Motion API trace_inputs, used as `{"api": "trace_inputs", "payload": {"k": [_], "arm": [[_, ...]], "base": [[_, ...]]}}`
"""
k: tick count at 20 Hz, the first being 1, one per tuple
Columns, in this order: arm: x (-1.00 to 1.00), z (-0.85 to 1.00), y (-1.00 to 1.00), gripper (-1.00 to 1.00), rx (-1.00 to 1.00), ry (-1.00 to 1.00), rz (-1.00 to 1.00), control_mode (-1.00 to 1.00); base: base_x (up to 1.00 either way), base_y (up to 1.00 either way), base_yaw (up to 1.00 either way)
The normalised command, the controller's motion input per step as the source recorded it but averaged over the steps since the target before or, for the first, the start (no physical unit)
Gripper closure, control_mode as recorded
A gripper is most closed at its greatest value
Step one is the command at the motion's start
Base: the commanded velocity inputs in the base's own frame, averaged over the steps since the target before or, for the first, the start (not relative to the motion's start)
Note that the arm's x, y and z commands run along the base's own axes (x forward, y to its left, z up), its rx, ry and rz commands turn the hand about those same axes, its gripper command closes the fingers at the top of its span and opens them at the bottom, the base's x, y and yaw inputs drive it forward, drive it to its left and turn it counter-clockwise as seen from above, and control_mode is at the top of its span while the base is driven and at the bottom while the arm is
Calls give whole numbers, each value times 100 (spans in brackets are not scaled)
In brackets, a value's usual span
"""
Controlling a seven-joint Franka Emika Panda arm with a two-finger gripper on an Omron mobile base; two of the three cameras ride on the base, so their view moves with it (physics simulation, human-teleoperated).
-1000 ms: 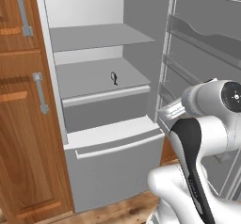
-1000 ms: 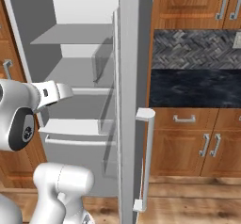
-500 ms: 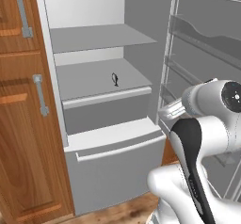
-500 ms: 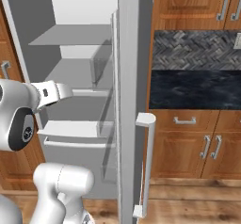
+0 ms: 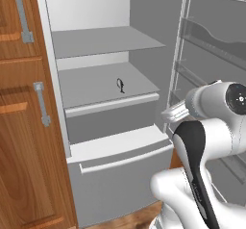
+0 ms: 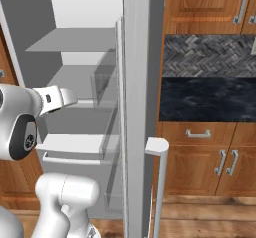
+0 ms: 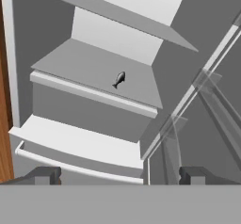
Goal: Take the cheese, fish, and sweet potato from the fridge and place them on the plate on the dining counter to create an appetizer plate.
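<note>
The light-grey fridge (image 5: 110,148) stands open in front of me. A tiny dark fish (image 5: 120,85) lies on its middle white shelf, near the front edge; the hand view shows the fish (image 7: 119,79) straight ahead on that shelf (image 7: 84,68). My gripper (image 7: 120,176) is open with nothing between its fingers, and hangs well short of the shelf and lower, in front of the drawer. From the base, the hand (image 5: 174,111) sits by the right side of the fridge opening. The cheese, sweet potato, plate and dining counter are out of view.
The open fridge door (image 6: 140,82) with clear racks (image 5: 211,40) stands close on the arm's right. Wooden cabinets (image 5: 24,127) flank the fridge on the left. Beyond the door are a black wall counter (image 6: 207,99) and wooden drawers (image 6: 197,132).
The whole picture has shifted slightly, so the base has crept a little relative to the fridge. The arm's pose, the open gripper and the fish on its shelf are unchanged.
</note>
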Motion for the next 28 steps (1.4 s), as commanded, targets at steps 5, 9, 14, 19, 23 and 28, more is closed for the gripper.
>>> {"api": "trace_inputs", "payload": {"k": [5, 9, 14, 19, 23, 28], "arm": [[0, 0, 0, -100, 0, 0, 0, -100], [0, 0, 0, -100, 0, 0, 0, -100], [0, 0, 30, -100, 0, 0, -6, -100], [0, -1, 53, -100, 0, 0, -10, -100], [0, -1, 50, -100, 6, 0, -10, -100], [0, 0, 25, -100, 12, 1, -11, -100]], "base": [[0, 0, 0], [0, 0, 0], [0, 0, 0], [0, 0, 0], [0, 0, 0], [0, 0, 0]]}}
